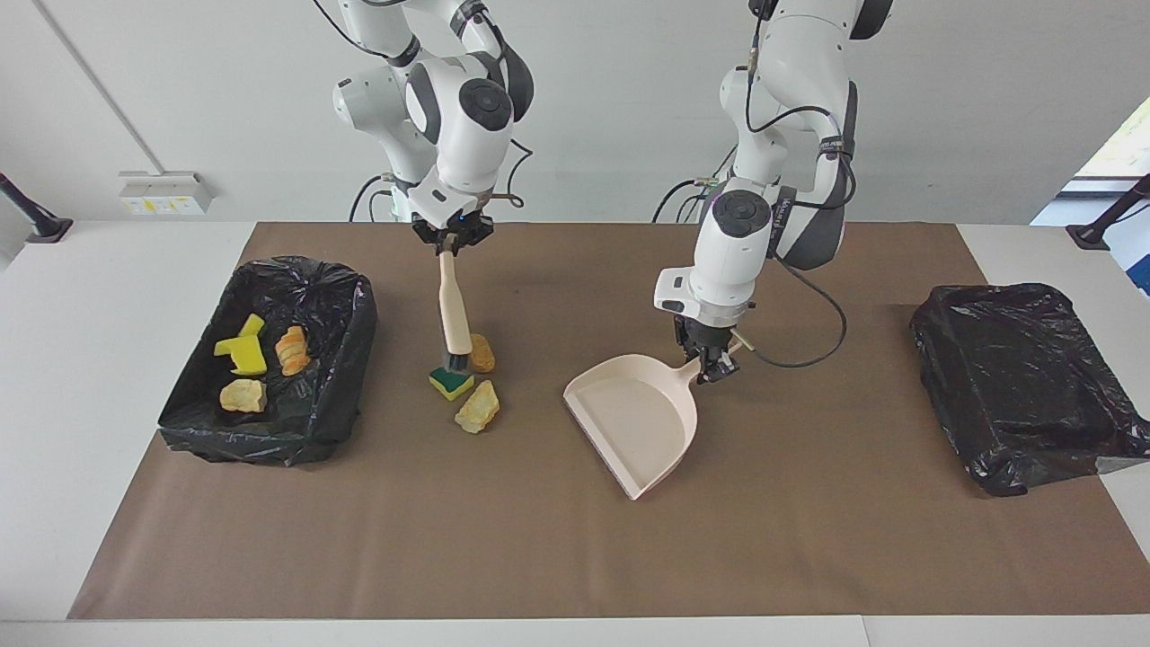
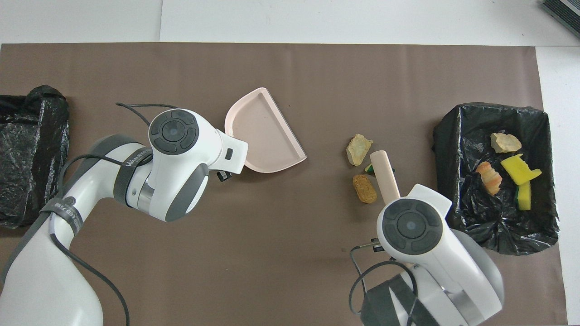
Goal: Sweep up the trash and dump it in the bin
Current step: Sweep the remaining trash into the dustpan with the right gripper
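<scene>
1. Four chunks of trash already lie in the bin at the right arm's end of the desk: two yellow sponge bits, an orange-brown piece and a pale lump. Leave that bin as it is.
2. Your right pincer is clamped on the top of the beige brush, which slants well over with its bristles down on the green-topped sponge bit.
3. Three loose chunks sit around the bristles: that sponge bit, a bread-like piece touching the brush on the side nearer the robots, and a pale yellow lump just beside the sponge, farther from the robots.
4. Keep the bristles low and drag toward the dustpan in one steady stroke, so that all three chunks travel together.
5. Your left pincer is closed on the dustpan's handle. The pan is empty, rests on the brown mat, and stands well apart from the chunks.
6. I judge you should bring its open lip closer, facing the chunks and flat on the mat.
7. A second black-lined bin sits at the left arm's end.
</scene>
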`<state>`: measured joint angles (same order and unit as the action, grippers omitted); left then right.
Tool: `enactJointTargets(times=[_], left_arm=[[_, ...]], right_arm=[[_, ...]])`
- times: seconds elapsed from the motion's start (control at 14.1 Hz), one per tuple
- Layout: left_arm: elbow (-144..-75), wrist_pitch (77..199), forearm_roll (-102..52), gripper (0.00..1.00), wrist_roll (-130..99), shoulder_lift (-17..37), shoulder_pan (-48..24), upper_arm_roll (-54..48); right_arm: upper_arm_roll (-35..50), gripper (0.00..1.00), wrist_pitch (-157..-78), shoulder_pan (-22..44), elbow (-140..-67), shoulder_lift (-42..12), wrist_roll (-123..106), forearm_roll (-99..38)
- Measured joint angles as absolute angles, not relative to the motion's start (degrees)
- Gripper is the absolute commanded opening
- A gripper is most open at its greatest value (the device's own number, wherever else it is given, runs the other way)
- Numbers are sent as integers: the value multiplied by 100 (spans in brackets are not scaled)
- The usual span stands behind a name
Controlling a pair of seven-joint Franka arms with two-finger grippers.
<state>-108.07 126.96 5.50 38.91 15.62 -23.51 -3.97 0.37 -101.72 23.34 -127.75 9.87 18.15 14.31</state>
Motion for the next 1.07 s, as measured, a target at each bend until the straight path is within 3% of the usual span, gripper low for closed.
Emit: enactJointTargets(times=[0.57,1.07], left_arm=[[-10665,12315,649,0,4612,1820,-2862,-534],[-10211,11864,1027,0,4618,2161,-3057,-540]], right_arm=[[46,0,-11069,1549,-12943,327,1461,1232],[136,0,-11158,1872,-12929,54,1461,-192]])
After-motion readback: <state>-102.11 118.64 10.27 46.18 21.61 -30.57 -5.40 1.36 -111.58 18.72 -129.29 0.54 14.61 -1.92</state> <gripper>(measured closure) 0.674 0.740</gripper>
